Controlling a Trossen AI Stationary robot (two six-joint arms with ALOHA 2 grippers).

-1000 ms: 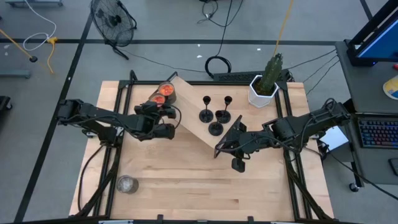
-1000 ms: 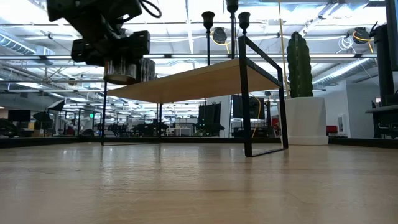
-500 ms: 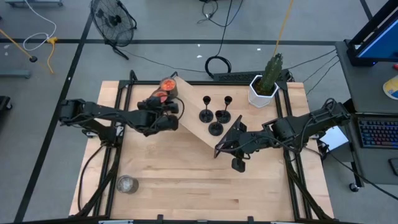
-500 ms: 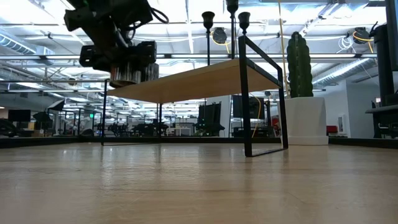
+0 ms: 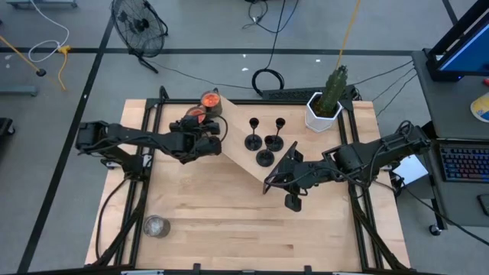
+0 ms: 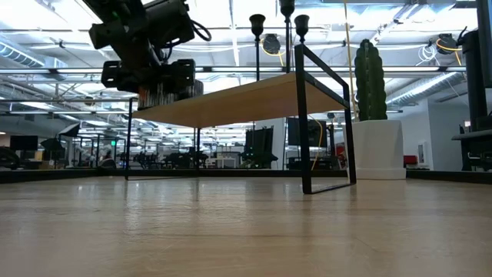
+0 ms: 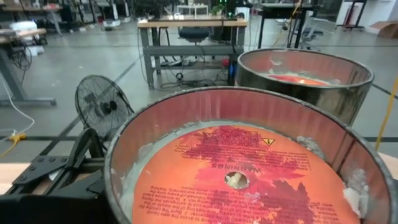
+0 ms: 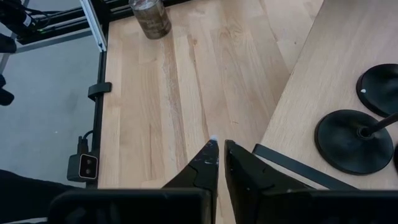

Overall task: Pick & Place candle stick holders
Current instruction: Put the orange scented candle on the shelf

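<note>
Three black candle stick holders [image 5: 264, 145] stand on their round bases on a low wooden shelf [image 5: 244, 164]; their cups show in the low view [image 6: 287, 15]. My left gripper [image 5: 200, 131] is at the shelf's far left end, shut on a glass jar with orange filling [image 7: 239, 180]. A second such jar [image 5: 210, 101] stands just beyond it on the shelf. My right gripper [image 8: 219, 149] is shut and empty, high over the table beside the shelf's near right corner, next to two holder bases [image 8: 348, 140]. My left gripper holds the jar with orange filling [image 5: 196, 115], coming level from the table's left side. The jar fills the wrist view and hides the fingers, so the place of contact does not show. The jar is upright at shelf-top height [image 6: 171, 94]; whether it rests on the shelf I cannot tell.
A silvery-grey glass jar [image 5: 156, 226] stands near the table's near left corner. A cactus in a white pot [image 5: 325, 107] stands at the far right, behind the shelf. The shelf has a black metal frame [image 6: 307, 115]. Bare wood lies along the table's near side.
My left gripper has carried the jar with orange filling toward the table's far edge and the shelf's left end, keeping it upright, up beside the second jar.
</note>
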